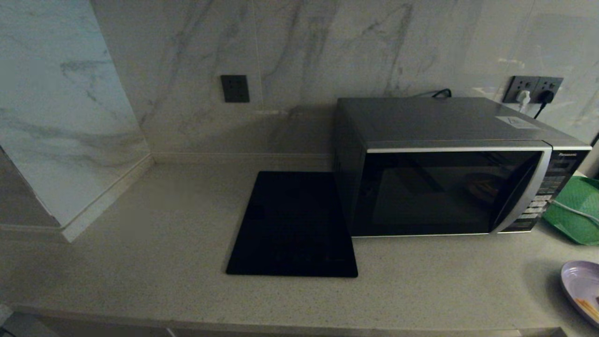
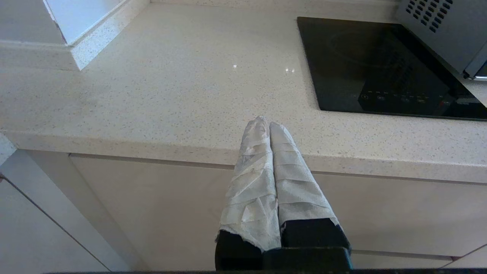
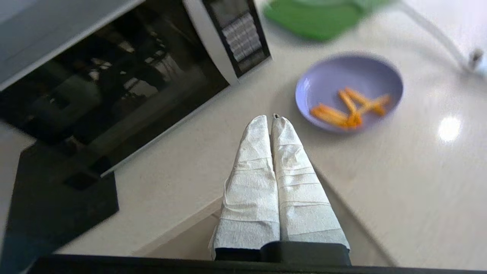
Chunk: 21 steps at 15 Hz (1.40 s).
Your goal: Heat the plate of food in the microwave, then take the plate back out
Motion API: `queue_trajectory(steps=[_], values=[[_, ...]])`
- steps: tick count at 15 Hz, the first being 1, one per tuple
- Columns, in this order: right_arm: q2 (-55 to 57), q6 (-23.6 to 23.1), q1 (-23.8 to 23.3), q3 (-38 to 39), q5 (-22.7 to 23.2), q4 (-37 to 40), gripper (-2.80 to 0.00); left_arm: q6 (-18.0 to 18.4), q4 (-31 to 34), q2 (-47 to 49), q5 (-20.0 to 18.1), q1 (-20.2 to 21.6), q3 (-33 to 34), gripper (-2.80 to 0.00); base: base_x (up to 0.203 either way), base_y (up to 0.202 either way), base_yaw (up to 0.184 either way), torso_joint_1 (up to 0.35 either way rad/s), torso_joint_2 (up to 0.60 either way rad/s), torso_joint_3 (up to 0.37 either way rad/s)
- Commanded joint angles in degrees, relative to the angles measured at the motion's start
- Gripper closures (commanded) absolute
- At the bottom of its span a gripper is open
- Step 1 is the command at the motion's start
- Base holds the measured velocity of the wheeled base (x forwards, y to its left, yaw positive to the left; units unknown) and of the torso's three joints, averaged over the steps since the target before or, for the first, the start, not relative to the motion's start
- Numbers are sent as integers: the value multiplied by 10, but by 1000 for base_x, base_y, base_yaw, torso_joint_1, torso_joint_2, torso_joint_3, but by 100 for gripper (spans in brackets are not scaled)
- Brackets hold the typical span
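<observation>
The right gripper (image 3: pixel 271 118) hung above the counter's front edge with its white-wrapped fingers pressed together and empty, and the left gripper (image 2: pixel 268 122), equally closed and empty, sat parked below the counter edge. Just beyond the right gripper the plate of food (image 3: pixel 349 93) rested on the counter (image 1: pixel 164 224). Farther back stood the microwave (image 1: pixel 449 173), door shut, between the black slab (image 1: pixel 292 224) and the green tray (image 1: pixel 578 210).

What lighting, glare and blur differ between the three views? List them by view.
Head view: dim, the microwave door dark and faintly mirroring, the plate cut by the frame edge. Left wrist view: bright and sharp, small glints on the counter. Right wrist view: smeared by motion, a round glare spot on the counter beside the plate, reflections in the microwave door.
</observation>
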Motion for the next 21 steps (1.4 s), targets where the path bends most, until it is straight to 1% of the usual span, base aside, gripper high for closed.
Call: queue_trajectory(steps=[1, 6, 7, 9, 10, 12, 13, 14, 15, 16, 18, 20, 21], values=[[-39, -4, -2, -2, 2, 5, 0, 0, 0, 0, 1, 1, 0, 0, 0, 0, 0, 0, 0, 0], [-71, -13, 12, 11, 3, 13, 0, 0, 0, 0, 0, 1, 0, 0, 0, 0, 0, 0, 0, 0], [-92, -24, 18, 19, 4, 13, 0, 0, 0, 0, 1, 1, 0, 0, 0, 0, 0, 0, 0, 0], [-153, -82, 22, 43, 11, 13, 0, 0, -1, 0, 0, 1, 0, 0, 0, 0, 0, 0, 0, 0], [-188, -116, 23, 54, 29, 13, 0, 0, -1, 0, 1, 0, 0, 0, 0, 0, 0, 0, 0, 0], [-202, -150, 25, 73, 61, 9, 0, 0, -1, 0, 0, 0, 0, 0, 0, 0, 0, 0, 0, 0], [-201, -153, 25, 96, 68, 5, 0, 0, 0, 0, 0, 0, 0, 0, 0, 0, 0, 0, 0, 0], [-200, -153, 25, 131, 72, -13, 0, 0, 0, 1, 0, 1, 0, 0, 0, 0, 0, 0, 0, 0], [-200, -153, 25, 175, 75, -50, 0, 0, 0, 0, 0, 1, 0, 0, 0, 0, 0, 0, 0, 0], [-200, -156, 25, 226, 82, -104, 0, 0, 0, 0, 0, 1, 0, 0, 0, 0, 0, 0, 0, 0], [-200, -181, 25, 309, 126, -209, 0, 0, 0, 1, 1, 1, 0, 0, 0, 0, 0, 0, 0, 0], [-200, -213, 25, 354, 159, -238, 0, 0, 0, 0, 0, 1, 0, 0, 0, 0, 0, 0, 0, 0], [-200, -219, 25, 374, 169, -243, 0, 0, 0, 0, 0, 1, 0, 0, 0, 0, 0, 0, 0, 0]])
